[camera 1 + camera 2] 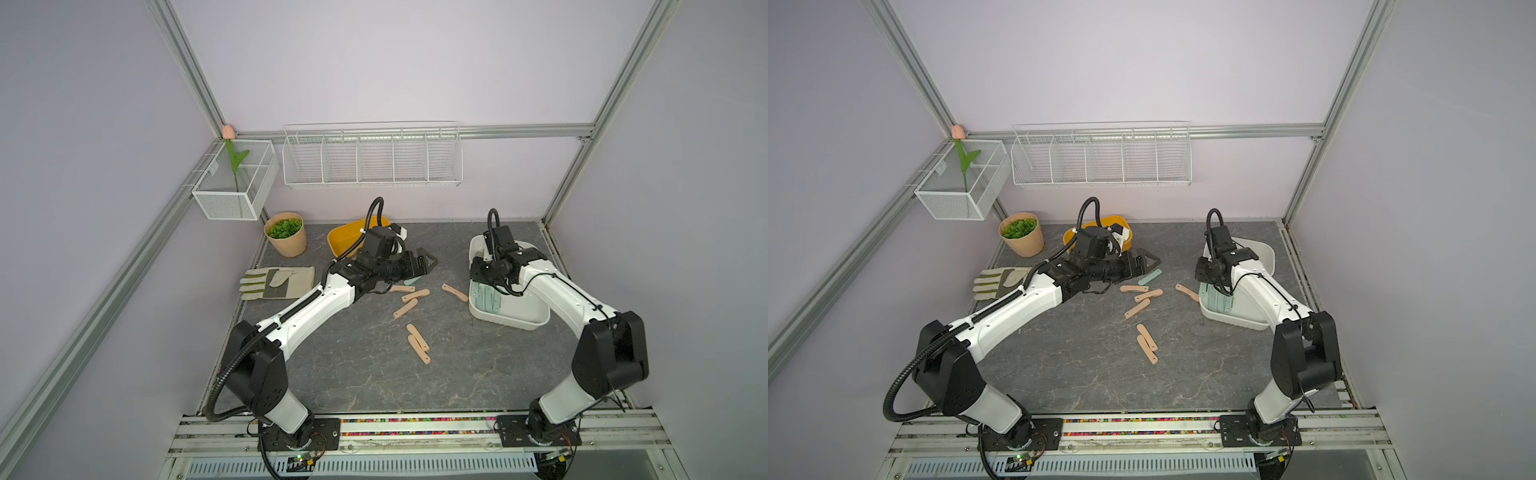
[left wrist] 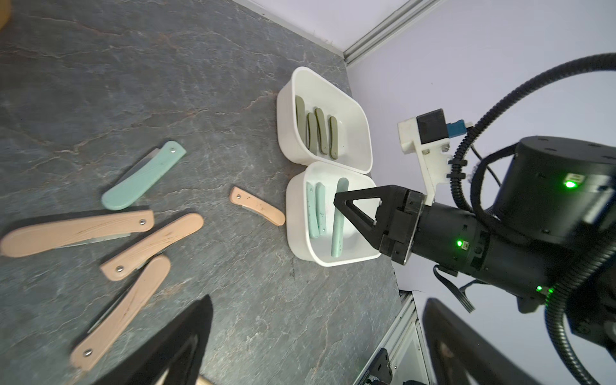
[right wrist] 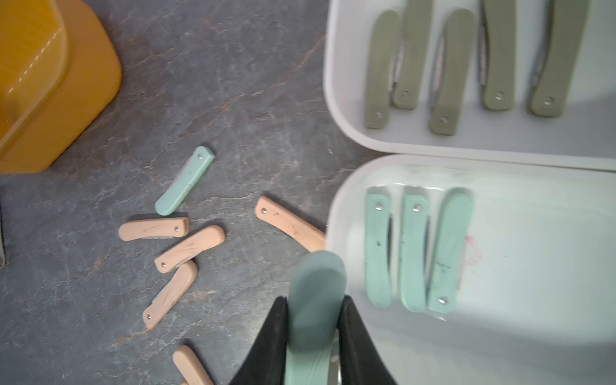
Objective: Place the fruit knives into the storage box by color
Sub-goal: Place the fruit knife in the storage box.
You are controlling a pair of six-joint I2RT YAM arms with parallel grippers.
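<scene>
while peach knives [image 1: 419, 350] lie loose at lower centre, the right gripper [image 3: 315, 301] at mid-right pinches a mint knife [image 3: 316, 273] over the box [image 3: 533, 266] of mint ones, matching colour; farther back the left gripper [image 1: 1152, 262] gapes empty near a loose mint knife [image 1: 1149, 277].

Right end effector [image 2: 341, 200] gripping mint knife [image 2: 337, 233] over white box [image 2: 300, 246], peach knives [image 2: 151, 241] nearby

Left arm [image 1: 307, 309] and right arm [image 1: 557, 291]: white link shells, black joint housings; black corrugated cable conduits [image 2: 500, 103]; black triangular open-frame fingers [image 2: 370, 192]; green status LEDs [image 2: 460, 242]; white wrist camera bracket [image 2: 413, 136] with blue plug.
</scene>
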